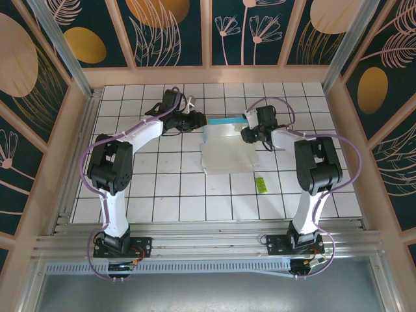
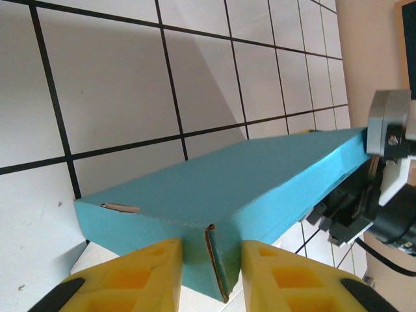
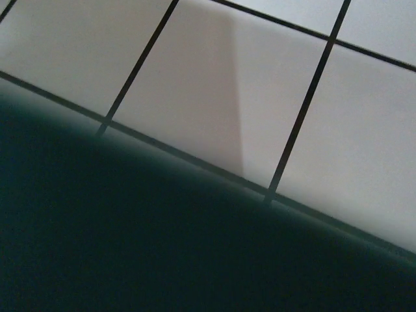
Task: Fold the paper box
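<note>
The paper box (image 1: 226, 148) lies mid-table, its white face up and a teal wall raised along its far edge. In the left wrist view the teal box (image 2: 260, 175) fills the middle. My left gripper (image 2: 211, 246) has its yellow fingers (image 2: 149, 266) on either side of the box's near corner, with a folded flap edge held between them. It sits at the box's left end (image 1: 198, 121). My right gripper (image 1: 247, 134) is at the box's right end. Dark teal card (image 3: 162, 247) lies close against the right wrist camera and hides that gripper's fingers.
A small yellow-green slip (image 1: 260, 184) lies on the tiles right of the box, near the right arm. Wooden walls (image 1: 78, 130) ring the white tiled table (image 1: 169, 195). An aluminium rail (image 1: 208, 244) carries both arm bases at the near edge.
</note>
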Controlling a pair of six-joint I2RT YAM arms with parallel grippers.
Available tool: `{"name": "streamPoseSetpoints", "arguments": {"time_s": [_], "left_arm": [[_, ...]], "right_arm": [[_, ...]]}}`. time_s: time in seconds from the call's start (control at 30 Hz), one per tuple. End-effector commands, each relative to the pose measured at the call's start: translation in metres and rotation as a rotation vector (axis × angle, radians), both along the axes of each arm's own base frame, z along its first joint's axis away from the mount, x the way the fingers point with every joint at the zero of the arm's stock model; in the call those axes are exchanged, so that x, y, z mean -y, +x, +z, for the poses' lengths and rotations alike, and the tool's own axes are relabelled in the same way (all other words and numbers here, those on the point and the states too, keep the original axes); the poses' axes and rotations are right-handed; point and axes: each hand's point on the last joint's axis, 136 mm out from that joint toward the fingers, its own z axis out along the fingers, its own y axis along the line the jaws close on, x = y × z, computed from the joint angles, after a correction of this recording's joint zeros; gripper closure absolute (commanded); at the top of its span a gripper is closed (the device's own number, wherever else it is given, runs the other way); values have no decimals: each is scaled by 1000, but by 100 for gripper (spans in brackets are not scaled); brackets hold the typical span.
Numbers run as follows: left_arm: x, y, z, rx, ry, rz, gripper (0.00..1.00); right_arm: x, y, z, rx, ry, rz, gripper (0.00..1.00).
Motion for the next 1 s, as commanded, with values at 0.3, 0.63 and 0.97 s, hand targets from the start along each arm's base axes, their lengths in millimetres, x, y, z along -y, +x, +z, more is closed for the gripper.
{"name": "streamPoseSetpoints", "arguments": {"time_s": [0.3, 0.63, 0.97], "left_arm": [[6, -7, -6, -32, 1, -12, 71], [6, -7, -7, -34, -2, -12, 71], [8, -9, -7, -38, -7, -18, 71]], "right_arm": [[10, -22, 43, 91, 145, 33, 58], [30, -45, 72, 154, 276, -59, 42], [39, -42, 64, 122, 458, -204, 56]]}}
